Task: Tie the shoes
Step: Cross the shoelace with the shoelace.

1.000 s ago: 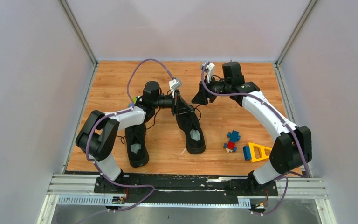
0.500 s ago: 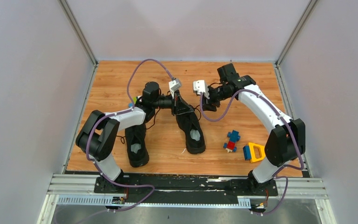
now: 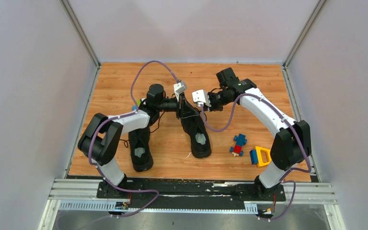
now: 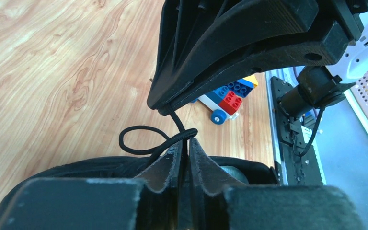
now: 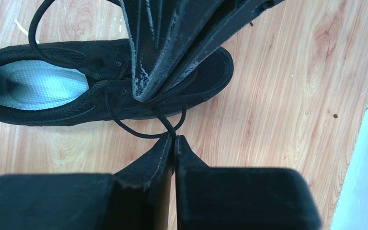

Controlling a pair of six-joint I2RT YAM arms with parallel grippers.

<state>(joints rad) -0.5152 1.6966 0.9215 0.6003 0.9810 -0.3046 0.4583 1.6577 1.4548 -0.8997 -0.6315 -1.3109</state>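
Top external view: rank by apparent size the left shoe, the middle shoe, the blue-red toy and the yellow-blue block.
1. middle shoe and left shoe: largest, and they look alike. The left arm hides part of the left one, so I won't rank them.
2. yellow-blue block and blue-red toy: far smaller, too close to split.

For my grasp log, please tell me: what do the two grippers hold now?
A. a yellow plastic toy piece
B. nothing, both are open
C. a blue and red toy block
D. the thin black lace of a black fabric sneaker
D: the wrist views show the left gripper and the right gripper each shut on the thin black lace of the black fabric sneaker.
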